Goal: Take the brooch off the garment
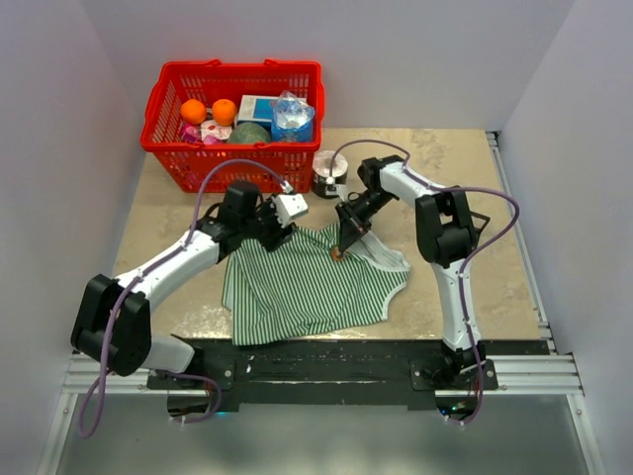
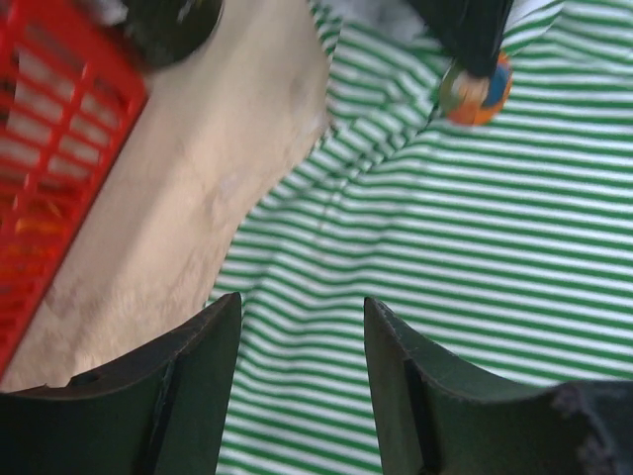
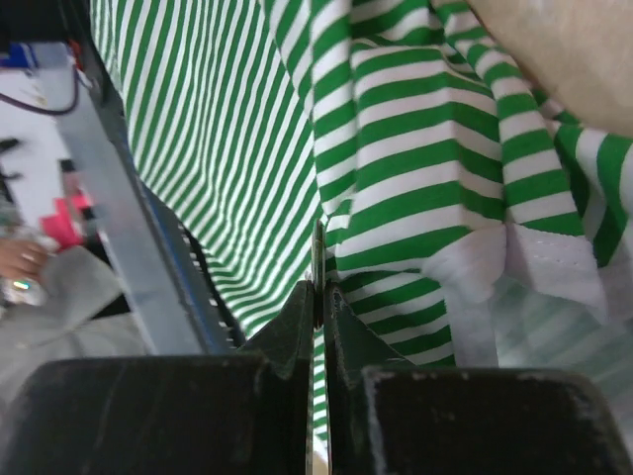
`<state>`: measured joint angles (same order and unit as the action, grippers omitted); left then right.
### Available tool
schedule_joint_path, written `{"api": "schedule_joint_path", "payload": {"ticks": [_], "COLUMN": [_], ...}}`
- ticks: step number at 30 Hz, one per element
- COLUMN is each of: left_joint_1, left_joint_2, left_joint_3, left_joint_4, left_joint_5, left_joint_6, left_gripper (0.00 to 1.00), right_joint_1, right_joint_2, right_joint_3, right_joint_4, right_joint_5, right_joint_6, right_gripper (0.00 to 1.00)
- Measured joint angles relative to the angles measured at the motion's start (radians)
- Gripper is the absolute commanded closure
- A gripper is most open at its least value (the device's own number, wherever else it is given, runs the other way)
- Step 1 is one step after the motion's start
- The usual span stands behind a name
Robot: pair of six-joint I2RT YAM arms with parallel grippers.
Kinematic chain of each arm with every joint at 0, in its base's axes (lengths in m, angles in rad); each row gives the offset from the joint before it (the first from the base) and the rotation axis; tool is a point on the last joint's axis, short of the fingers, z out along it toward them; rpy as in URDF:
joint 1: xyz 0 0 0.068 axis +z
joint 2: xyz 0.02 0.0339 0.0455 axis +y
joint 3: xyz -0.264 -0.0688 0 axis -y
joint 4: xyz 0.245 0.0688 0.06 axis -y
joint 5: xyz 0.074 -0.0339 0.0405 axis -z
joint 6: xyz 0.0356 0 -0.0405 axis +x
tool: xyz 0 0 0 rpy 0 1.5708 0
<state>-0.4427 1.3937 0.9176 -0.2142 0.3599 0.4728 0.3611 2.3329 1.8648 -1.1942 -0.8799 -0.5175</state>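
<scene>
Pinching brooch (image 2: 480, 91) edge-on w/ R gripper (image 3: 318, 297), fingers pressed tight, mid-frame in top view near garment's (image 1: 307, 287) upper edge, and holding L gripper (image 2: 300, 327) spread over its upper-left part, prob. to pin it for pull-off.

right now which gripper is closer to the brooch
Right. The right gripper is shut on the brooch; the left gripper hangs open over the garment, off to the brooch's side.

The garment (image 1: 307, 287) is seen as soft, matt cloth, creased in places. The brooch (image 2: 480, 94) is shown with a smooth, faintly glossy face. The shopping basket (image 1: 237, 65) is moulded in shiny red plastic. The table (image 1: 455, 163) is finished matt and mottled, like stone. The fingers (image 2: 193, 396) of the left gripper (image 2: 302, 327) are made of matt black plastic.
</scene>
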Motion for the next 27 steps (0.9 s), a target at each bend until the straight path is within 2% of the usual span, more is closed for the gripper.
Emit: {"api": "schedule_joint_path", "payload": {"ticks": [6, 12, 18, 22, 27], "left_joint_1": [-0.175, -0.24, -0.313, -0.377, -0.396], "left_joint_2": [0.045, 0.133, 0.214, 0.264, 0.28], "left_joint_3": [0.0, 0.001, 0.005, 0.025, 0.039], "left_joint_4": [0.106, 0.155, 0.243, 0.277, 0.3], "left_joint_5": [-0.013, -0.012, -0.037, -0.067, -0.133], "left_joint_6": [-0.01, -0.055, -0.107, -0.113, -0.087], "left_gripper": [0.44, 0.44, 0.42, 0.45, 0.49], "right_joint_1": [-0.01, -0.055, -0.085, -0.086, -0.095], "right_joint_2": [-0.003, -0.026, -0.05, -0.089, -0.091], "right_joint_3": [-0.058, -0.175, -0.389, -0.51, -0.519], "right_joint_4": [0.024, 0.089, 0.236, 0.456, 0.54], "right_joint_5": [-0.013, -0.074, -0.277, -0.464, -0.512], "right_joint_6": [0.202, 0.37, 0.6, 0.802, 0.903], "right_gripper": [1.0, 1.0, 1.0, 1.0, 1.0]}}
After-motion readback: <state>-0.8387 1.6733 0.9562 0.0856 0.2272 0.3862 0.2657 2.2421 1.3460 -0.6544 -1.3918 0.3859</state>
